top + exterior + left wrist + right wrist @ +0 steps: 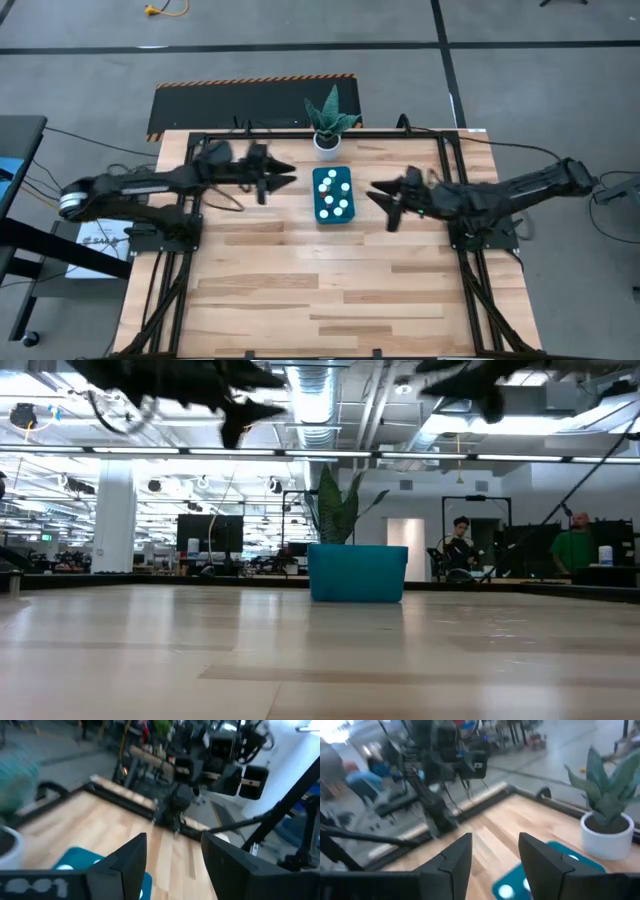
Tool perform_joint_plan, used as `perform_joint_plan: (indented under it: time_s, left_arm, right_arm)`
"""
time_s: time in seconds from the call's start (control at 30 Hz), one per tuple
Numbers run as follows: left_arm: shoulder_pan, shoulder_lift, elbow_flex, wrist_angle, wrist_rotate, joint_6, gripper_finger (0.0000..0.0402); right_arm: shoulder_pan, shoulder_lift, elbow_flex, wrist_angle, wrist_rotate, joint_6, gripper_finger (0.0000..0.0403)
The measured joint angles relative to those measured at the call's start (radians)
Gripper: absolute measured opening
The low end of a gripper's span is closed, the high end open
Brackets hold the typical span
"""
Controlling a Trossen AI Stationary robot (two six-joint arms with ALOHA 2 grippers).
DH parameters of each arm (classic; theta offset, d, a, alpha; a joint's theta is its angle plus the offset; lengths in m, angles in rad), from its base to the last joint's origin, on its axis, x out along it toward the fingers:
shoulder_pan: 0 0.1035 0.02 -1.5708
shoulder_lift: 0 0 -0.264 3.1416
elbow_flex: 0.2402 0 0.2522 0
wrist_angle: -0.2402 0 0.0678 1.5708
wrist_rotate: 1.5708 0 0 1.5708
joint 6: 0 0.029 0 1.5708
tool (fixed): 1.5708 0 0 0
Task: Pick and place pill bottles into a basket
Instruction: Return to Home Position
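**Ana:** What do you see from above, and how many of each?

**Ben:** One wooden table [300, 290]; one teal-blue basket [316, 205] on its far half, about in the middle from side to side; inside lie the pill bottles [331, 175], small white dots with round tops; I count about eight, but they are too tiny to be sure. One white plant pot [327, 143] with a green plant [333, 110] stands just behind the basket. There are two arms; the left gripper [288, 174] hangs at one side of the basket and the right gripper [373, 190] at the other; both are near it, and neither touches it.

**Ana:** Any words to read?

**Ben:** A sheet of paper [95, 242] beside the table has marks on it; they are too small to read.

**Ana:** And from the table top?

**Ben:** One basket [357, 572], a plain blue box with a flat front; its wall hides the bottles; the plant [340, 500] rises behind it. Both grippers are high above the wood. Two people [575, 545] are far back in the room.

**Ana:** The left wrist?

**Ben:** Its two fingers [131, 862] are wide apart with nothing between them; past them I see a corner of the basket [82, 859] and three white caps. There are white marks on the gripper body; I cannot read them.

**Ana:** The right wrist?

**Ben:** Its two fingers [456, 860] are spread too and hold nothing; the basket [585, 862] shows three white caps; the plant pot [606, 837] stands right beside it.
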Motion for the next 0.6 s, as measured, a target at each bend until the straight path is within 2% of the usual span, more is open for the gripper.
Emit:
perform_joint_plan:
  time_s: [0.1,0.2,0.3,0.43,0.5,0.6]
  left_arm:
    - [-0.026,-0.146,-0.009,-0.116,-0.037,0.032,0.0169]
    - [-0.078,-0.279,-0.009,-0.278,-0.069,0.047,0.0165]
    - [-0.150,-0.391,-0.010,-0.423,-0.181,0.063,0.0164]
    - [-0.240,-0.503,-0.010,-0.553,-0.331,0.108,0.0164]
    - [-0.268,-0.535,-0.010,-0.610,-0.355,0.127,0.0164]
    - [-0.299,-0.556,-0.010,-0.708,-0.335,0.138,0.0164]
  right_arm:
    - [0.131,-0.071,0.000,-0.012,0.132,0.013,0.0153]
    - [0.241,-0.101,0.000,-0.033,0.203,0.040,0.0153]
    - [0.325,-0.105,0.000,-0.044,0.270,0.067,0.0153]
    - [0.388,-0.104,0.000,-0.081,0.386,0.088,0.0152]
    - [0.393,-0.104,0.000,-0.087,0.399,0.094,0.0151]
    - [0.381,-0.104,0.000,-0.080,0.398,0.108,0.0150]
